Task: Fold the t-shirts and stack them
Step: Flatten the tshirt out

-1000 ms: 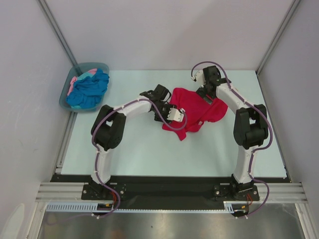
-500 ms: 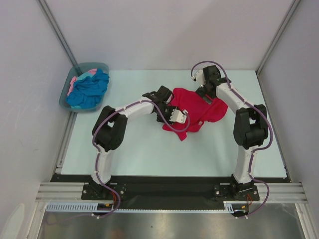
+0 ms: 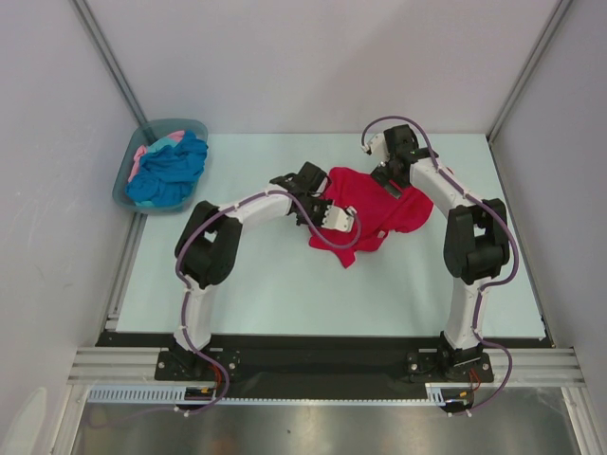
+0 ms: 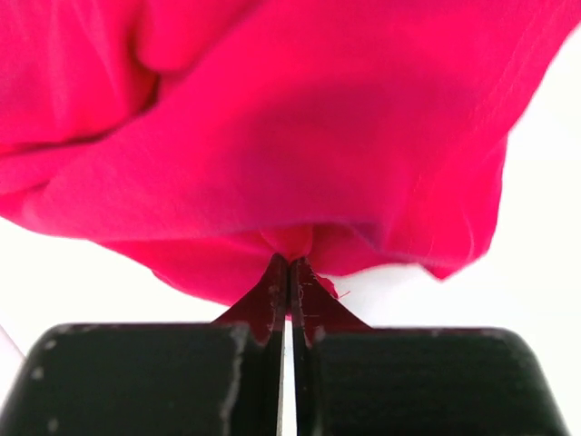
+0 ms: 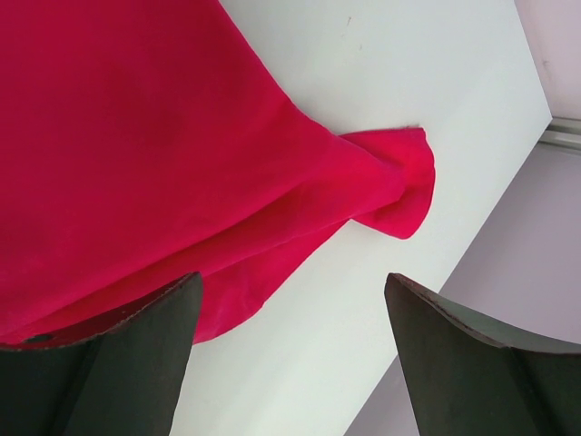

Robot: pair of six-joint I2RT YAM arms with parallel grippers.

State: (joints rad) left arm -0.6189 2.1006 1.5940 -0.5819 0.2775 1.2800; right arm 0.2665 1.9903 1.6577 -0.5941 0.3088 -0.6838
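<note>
Top view: the crumpled crimson t-shirt [image 3: 379, 210] lies on the table, with the left gripper [image 3: 340, 220] at its left edge and the right gripper [image 3: 389, 176] at its far edge. Well left of it, a tub [image 3: 163, 125] holds the turquoise t-shirt [image 3: 171, 171] and the pink t-shirt [image 3: 141, 154].
Left wrist: jaws pinched onto a crimson fold.
Right wrist: jaws wide, holding nothing.

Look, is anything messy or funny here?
The red t-shirt lies crumpled on the table, not flat, its edge pinched in the left gripper. The blue t-shirt and pink t-shirt sit bunched in the tub.
</note>
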